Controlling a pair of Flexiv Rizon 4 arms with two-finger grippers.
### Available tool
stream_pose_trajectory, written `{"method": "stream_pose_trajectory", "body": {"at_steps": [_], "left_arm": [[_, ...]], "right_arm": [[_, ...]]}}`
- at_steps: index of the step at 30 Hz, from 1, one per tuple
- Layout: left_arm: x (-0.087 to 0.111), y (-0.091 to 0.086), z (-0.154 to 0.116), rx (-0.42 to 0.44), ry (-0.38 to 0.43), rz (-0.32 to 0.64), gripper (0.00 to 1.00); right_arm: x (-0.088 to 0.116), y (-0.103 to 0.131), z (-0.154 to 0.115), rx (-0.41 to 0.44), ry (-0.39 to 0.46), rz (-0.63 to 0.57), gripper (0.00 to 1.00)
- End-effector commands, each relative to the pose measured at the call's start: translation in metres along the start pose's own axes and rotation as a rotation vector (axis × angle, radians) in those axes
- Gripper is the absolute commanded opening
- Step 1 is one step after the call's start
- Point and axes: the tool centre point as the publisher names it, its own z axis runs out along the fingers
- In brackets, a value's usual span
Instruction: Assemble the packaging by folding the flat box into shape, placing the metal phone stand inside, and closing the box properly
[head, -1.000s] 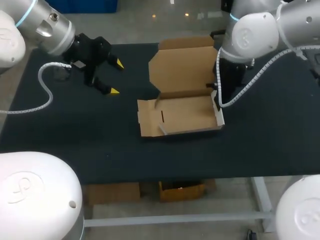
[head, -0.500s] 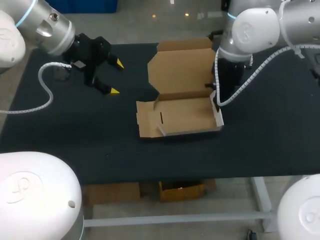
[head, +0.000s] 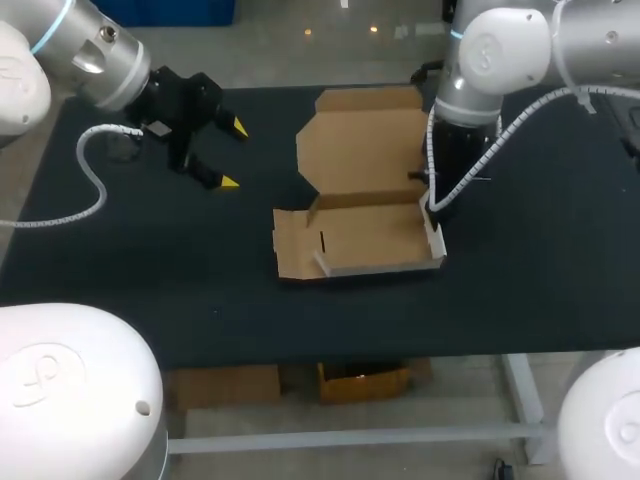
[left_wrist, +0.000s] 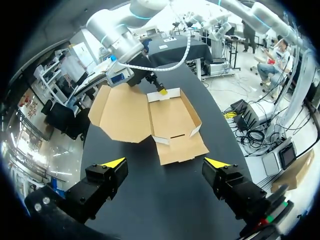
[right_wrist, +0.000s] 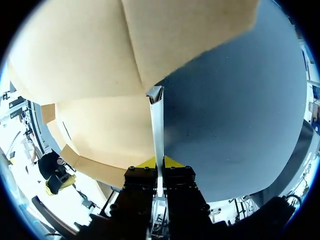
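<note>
The brown cardboard box (head: 370, 235) lies mid-table with its lid (head: 365, 150) tipped open toward the back and its left flap (head: 292, 240) flat on the cloth. My right gripper (head: 433, 207) stands at the box's right side. In the right wrist view that gripper (right_wrist: 159, 162) is shut on the thin, upright right side wall (right_wrist: 157, 125). My left gripper (head: 228, 152) hangs open and empty over the table's left part, well apart from the box (left_wrist: 172, 120). Its yellow tips frame the left gripper (left_wrist: 165, 162) in its own view, with the right gripper (left_wrist: 161, 91) at the box's far end. I see no metal phone stand.
The black table (head: 520, 280) has bare cloth in front of the box and to its right. The left arm's white cable (head: 90, 170) loops over the left part of the table.
The right gripper has shifted slightly toward the front, still gripping the side wall, and the box and lid have shifted a little with it. The left arm has not moved.
</note>
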Motion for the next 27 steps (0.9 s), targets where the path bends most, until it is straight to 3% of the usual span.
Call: {"method": "stream_pose_trajectory", "body": {"at_steps": [1,27], "left_arm": [[0.000,-0.001,-0.001,-0.003,0.000,0.000,1.00],[0.000,-0.001,-0.001,-0.003,0.000,0.000,1.00]], "right_arm": [[-0.001,0.005,0.002,0.072,0.003,0.000,0.00],[-0.006,0.008,0.013,0.143,-0.031,0.038,0.00]]}}
